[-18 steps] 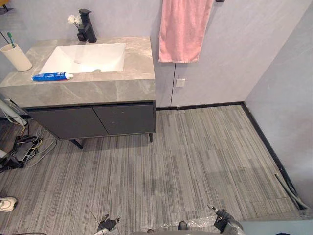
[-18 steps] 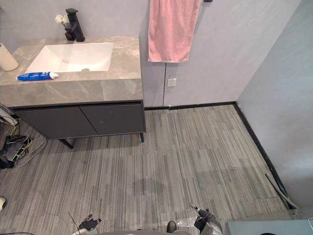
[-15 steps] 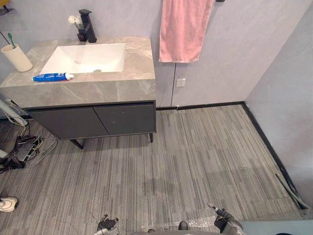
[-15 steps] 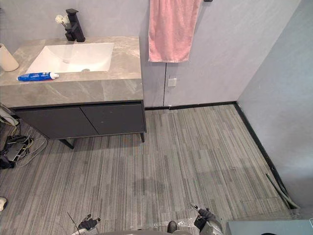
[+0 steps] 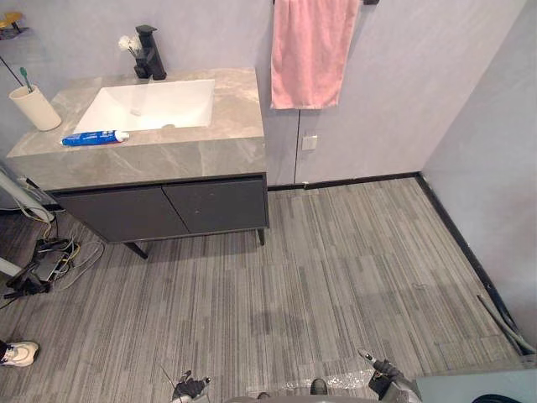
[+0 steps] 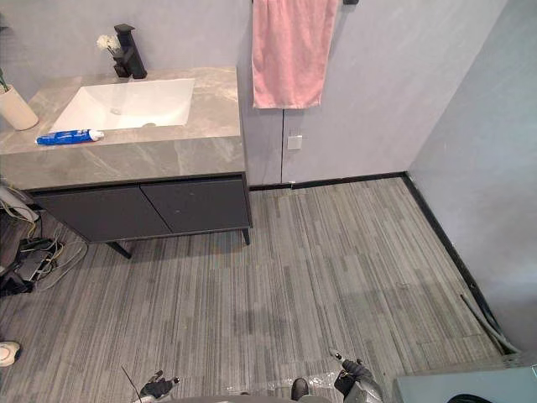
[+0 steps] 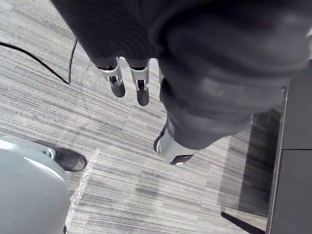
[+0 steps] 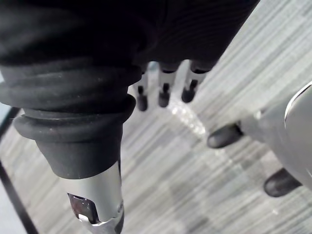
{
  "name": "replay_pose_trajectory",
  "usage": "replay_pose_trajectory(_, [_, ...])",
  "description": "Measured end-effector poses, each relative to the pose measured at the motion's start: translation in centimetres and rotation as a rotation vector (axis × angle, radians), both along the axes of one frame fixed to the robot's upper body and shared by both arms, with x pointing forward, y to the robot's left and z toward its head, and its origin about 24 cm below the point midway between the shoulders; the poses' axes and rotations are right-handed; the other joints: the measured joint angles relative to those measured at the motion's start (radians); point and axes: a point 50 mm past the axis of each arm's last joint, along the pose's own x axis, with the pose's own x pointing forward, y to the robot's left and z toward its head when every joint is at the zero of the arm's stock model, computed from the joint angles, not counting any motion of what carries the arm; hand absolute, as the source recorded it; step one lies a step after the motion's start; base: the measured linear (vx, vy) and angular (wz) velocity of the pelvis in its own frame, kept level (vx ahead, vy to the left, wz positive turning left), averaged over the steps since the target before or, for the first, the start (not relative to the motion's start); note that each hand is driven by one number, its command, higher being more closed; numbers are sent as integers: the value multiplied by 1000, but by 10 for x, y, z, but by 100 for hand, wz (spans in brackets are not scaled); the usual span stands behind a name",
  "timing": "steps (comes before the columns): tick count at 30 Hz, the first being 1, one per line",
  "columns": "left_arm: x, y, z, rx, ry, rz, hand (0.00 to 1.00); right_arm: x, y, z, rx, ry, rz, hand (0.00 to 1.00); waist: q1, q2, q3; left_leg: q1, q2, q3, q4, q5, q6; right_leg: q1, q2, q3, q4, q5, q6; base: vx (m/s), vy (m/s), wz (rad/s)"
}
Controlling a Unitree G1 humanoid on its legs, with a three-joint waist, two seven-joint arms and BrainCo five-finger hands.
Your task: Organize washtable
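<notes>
The grey stone washtable [image 5: 168, 153] stands against the far wall at the upper left, with a white sink [image 5: 147, 105] set into it. A blue toothpaste tube [image 5: 94, 138] lies on the counter in front of the sink. At the counter's left end is a cream cup [image 5: 35, 107] holding a green toothbrush [image 5: 25, 80]. A black faucet [image 5: 149, 52] rises behind the sink. My left hand [image 7: 142, 90] and right hand [image 8: 163, 95] hang low over the floor, far from the washtable, fingers straight and holding nothing.
A pink towel [image 5: 309, 52] hangs on the wall right of the washtable, above a wall socket [image 5: 310, 143]. Loose cables [image 5: 46, 256] lie on the floor by the cabinet's left side. A person's shoe [image 5: 17, 353] shows at the lower left. Wood-look floor [image 5: 336, 269] stretches ahead.
The whole picture has shifted slightly, so the camera moved. Nothing on the washtable has changed place, and both hands hang as before.
</notes>
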Motion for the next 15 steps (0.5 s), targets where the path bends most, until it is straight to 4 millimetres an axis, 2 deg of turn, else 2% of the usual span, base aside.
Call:
replay_pose_trajectory(1, [0, -1, 0, -3, 0, 0, 0, 1, 0, 0, -1, -3, 0, 0, 0, 4, 5, -2, 3, 9, 2, 0, 0, -20, 2, 10, 30, -9, 1, -15, 12, -41])
replay_pose_trajectory(2, [2, -2, 0, -6, -4, -3, 0, 10, 1, 3, 0, -28, 4, 0, -2, 5, 31, 0, 7, 38, 8, 0, 0, -80, 1, 26, 156, -60, -1, -53, 18, -47])
replay_pose_trajectory(3, [11, -3, 2, -11, -28, -1, 0, 15, 2, 4, 2, -39, 5, 0, -3, 1, 68, 12, 7, 52, 15, 0, 0, -124, -3, 32, 262, -86, 4, -69, 15, -40])
replay_pose_trajectory(6, [21, -2, 4, -9, -60, 5, 0, 15, 4, 4, 6, -41, 8, 0, -1, -8, 90, 17, 12, 75, 12, 0, 0, -159, -10, 16, 301, -97, 6, -66, 11, -27])
replay_pose_trajectory(7, [24, 0, 5, -3, -70, 5, 0, 20, 6, 5, 12, -52, 13, 0, -1, -17, 104, 22, 13, 98, 4, 0, 0, -178, -18, -33, 316, -116, 5, -72, -26, -59])
replay_pose_trajectory(9, [27, 2, 6, -2, -78, 13, 0, 28, 11, 7, 21, -70, 23, 0, -2, -23, 124, 27, 29, 130, -3, -7, -10, -201, -38, -130, 284, -112, 3, -60, -39, -62])
replay_pose_trajectory(11, [29, 8, 8, 9, -82, 17, 0, 30, 14, 7, 29, -69, 37, 0, -3, -21, 136, 29, 72, 151, -4, -32, -49, -241, -59, -223, 244, -109, 6, 23, -75, -41])
replay_pose_trajectory(13, [29, 12, 9, 19, -82, 16, 0, 25, 14, 5, 27, -55, 41, 0, -7, -32, 135, 36, 96, 149, 6, -56, -75, -260, -84, -256, 262, -111, 4, 164, -183, -1])
replay_pose_trajectory(14, [31, 15, 10, 30, -88, 12, 0, 21, 14, 4, 30, -40, 44, 0, -7, -47, 134, 36, 129, 135, 38, -87, -111, -275, -103, -272, 311, -113, -3, 313, -309, 21])
replay_pose_trajectory(15, [32, 16, 10, 32, -90, 12, 0, 20, 14, 3, 31, -36, 45, 0, -7, -50, 132, 27, 147, 128, 63, -107, -124, -281, -102, -279, 339, -113, -11, 388, -374, 39])
